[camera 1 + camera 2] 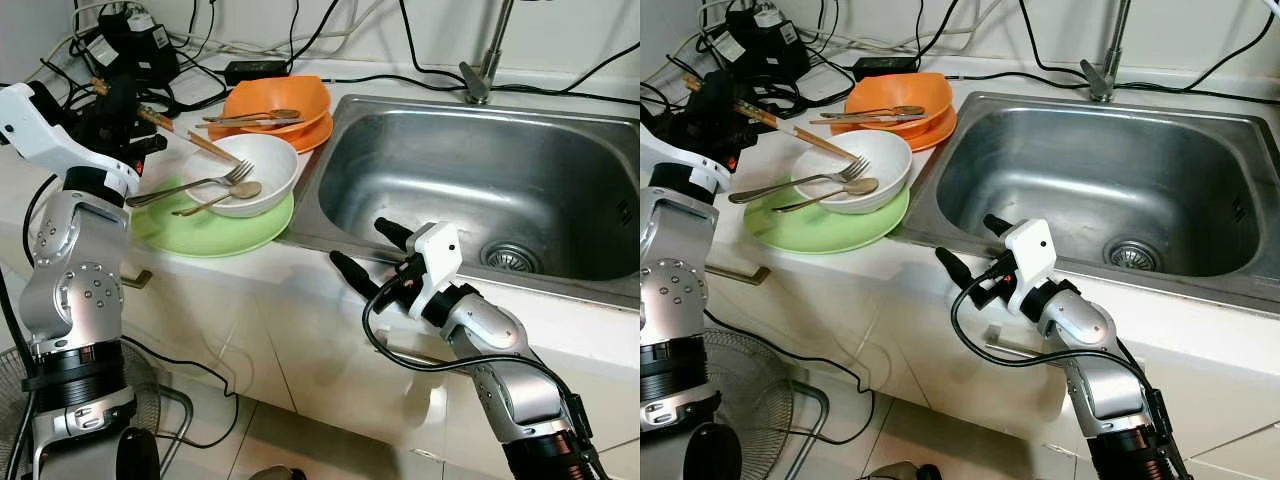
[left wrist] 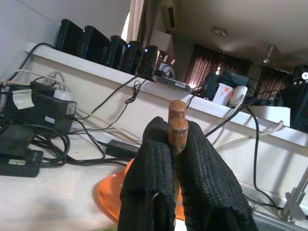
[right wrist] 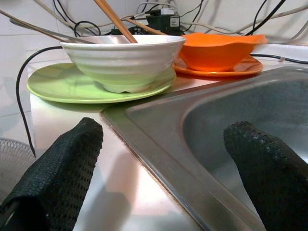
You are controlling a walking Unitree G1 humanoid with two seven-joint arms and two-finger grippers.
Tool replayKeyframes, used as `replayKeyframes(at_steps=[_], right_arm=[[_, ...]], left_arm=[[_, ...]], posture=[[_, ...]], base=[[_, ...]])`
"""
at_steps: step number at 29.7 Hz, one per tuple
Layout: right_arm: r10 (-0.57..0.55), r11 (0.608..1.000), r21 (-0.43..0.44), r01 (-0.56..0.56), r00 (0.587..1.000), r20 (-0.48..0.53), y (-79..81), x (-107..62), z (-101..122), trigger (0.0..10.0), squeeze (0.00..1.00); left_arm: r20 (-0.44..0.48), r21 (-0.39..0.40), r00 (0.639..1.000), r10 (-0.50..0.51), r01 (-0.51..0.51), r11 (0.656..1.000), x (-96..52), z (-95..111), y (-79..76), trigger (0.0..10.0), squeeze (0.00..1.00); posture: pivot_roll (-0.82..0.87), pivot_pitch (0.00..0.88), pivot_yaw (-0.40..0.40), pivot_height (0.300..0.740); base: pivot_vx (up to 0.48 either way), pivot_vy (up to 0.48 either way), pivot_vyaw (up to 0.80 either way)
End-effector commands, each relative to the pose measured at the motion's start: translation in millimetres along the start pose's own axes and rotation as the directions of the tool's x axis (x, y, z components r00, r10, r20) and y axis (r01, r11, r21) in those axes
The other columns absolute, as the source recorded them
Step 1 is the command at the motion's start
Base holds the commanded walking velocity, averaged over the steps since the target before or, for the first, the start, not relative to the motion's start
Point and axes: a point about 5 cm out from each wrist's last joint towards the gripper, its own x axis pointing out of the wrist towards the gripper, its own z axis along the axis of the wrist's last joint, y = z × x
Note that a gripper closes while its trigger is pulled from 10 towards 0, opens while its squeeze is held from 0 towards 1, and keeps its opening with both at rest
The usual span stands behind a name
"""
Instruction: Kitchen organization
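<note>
A white bowl (image 1: 265, 165) stands on a green plate (image 1: 205, 235) on the counter, left of the sink (image 1: 480, 160). A fork (image 1: 190, 185) and a spoon (image 1: 220, 198) lie across the bowl's rim. My left gripper (image 1: 122, 112) is shut on a pair of wooden chopsticks (image 1: 190, 140), whose far ends rest in the white bowl. Behind it an orange bowl (image 1: 285, 98) sits on an orange plate and holds more cutlery. My right gripper (image 1: 362, 246) hangs open over the sink's front left corner, nothing between its fingers (image 3: 53, 168).
The tap (image 1: 482, 72) rises behind the sink. Black power adapters and tangled cables (image 1: 130, 45) crowd the counter's back left. A fan (image 1: 750, 400) stands on the floor below my left arm. The sink's front rim runs just under my right gripper.
</note>
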Motion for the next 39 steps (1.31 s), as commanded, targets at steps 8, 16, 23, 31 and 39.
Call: replayKeyframes(at_steps=[8,16,23,31,39], right_arm=[[-0.009,1.000,-0.004,0.009,1.000,-0.016,0.2,-2.5,-1.6,10.0,0.00],[-0.008,1.000,-0.005,0.008,1.000,-0.016,0.3,-2.0,-1.5,10.0,0.00],[-0.008,1.000,-0.006,0.008,1.000,-0.017,0.3,-2.7,-1.2,10.0,0.00],[-0.010,1.000,-0.007,0.010,1.000,-0.015,-0.2,-2.3,-0.7,10.0,0.00],[-0.024,1.000,-0.005,0.024,1.000,-0.007,-2.8,-0.5,1.0,10.0,0.00]], left_arm=[[0.003,-0.009,0.999,0.046,-0.046,0.999,-3.2,-10.6,1.6,0.0,0.00],[0.089,-0.041,0.993,0.082,-0.078,0.996,-0.6,-1.0,3.4,0.0,0.00],[0.138,-0.045,0.987,0.082,-0.076,0.996,1.1,5.3,2.7,0.0,0.00],[0.167,-0.168,0.983,0.080,-0.052,0.984,7.0,11.1,-3.2,0.0,0.00],[0.190,-0.485,0.982,0.011,0.083,0.870,14.8,11.9,-24.0,0.0,0.00]], posture=[[-0.06,0.079,0.132,0.740],[-0.06,0.079,0.130,0.740],[-0.06,0.081,0.131,0.740],[-0.06,0.081,0.126,0.740],[-0.06,0.077,0.125,0.740]], base=[[0.000,0.000,0.00],[0.000,0.000,0.00],[0.000,0.000,0.00],[0.000,0.000,0.00],[0.000,0.000,0.00]])
